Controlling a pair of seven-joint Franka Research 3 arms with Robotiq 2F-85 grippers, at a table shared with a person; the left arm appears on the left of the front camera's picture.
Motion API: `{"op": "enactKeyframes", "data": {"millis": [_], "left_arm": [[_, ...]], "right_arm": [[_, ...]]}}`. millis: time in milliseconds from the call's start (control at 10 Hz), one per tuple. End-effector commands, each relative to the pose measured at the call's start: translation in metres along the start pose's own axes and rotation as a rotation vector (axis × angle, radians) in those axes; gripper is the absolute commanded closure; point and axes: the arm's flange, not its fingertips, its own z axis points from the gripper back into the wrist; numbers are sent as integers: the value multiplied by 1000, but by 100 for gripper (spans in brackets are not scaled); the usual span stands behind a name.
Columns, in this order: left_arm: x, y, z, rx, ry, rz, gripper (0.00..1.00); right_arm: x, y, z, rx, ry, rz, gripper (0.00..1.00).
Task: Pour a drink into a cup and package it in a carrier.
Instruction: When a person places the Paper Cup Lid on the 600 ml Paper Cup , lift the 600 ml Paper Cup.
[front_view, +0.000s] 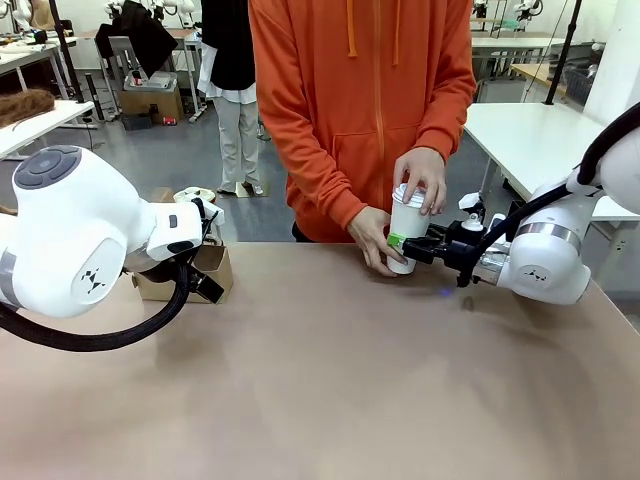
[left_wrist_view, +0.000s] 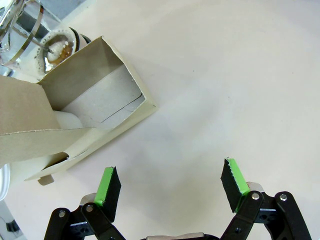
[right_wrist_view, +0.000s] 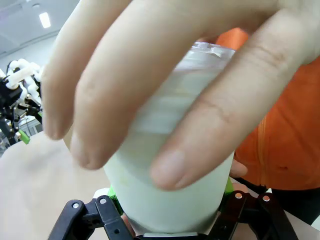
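A person in an orange hoodie holds the white cup (front_view: 407, 225) upright at the table's far edge, one hand on its lid and the other low at its side. My right gripper (front_view: 400, 243) is shut on the cup's lower part. The right wrist view has the cup (right_wrist_view: 175, 165) between my right gripper's (right_wrist_view: 170, 192) green pads, with the person's fingers spread over it. The drink is hidden inside the cup. At the left stands the brown cardboard carrier (front_view: 150, 288), its pocket (left_wrist_view: 107, 97) visible from above. My left gripper (front_view: 212, 250) hangs open beside it, (left_wrist_view: 172, 185) holding nothing.
A glass press pot with steel bands (left_wrist_view: 55, 47) stands right behind the carrier, its lid (front_view: 193, 195) above my left arm. The tan table (front_view: 330, 380) stretches bare between the two arms. Other tables and a standing person are far behind.
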Motion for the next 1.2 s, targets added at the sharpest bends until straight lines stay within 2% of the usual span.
{"op": "enactKeyframes", "data": {"millis": [0,1100], "left_arm": [[0,0,0,-2,-1,1,0],[0,0,0,-2,-1,1,0]], "right_arm": [[3,1,-1,-1,-3,1,19],[3,1,-1,-1,-3,1,19]]}}
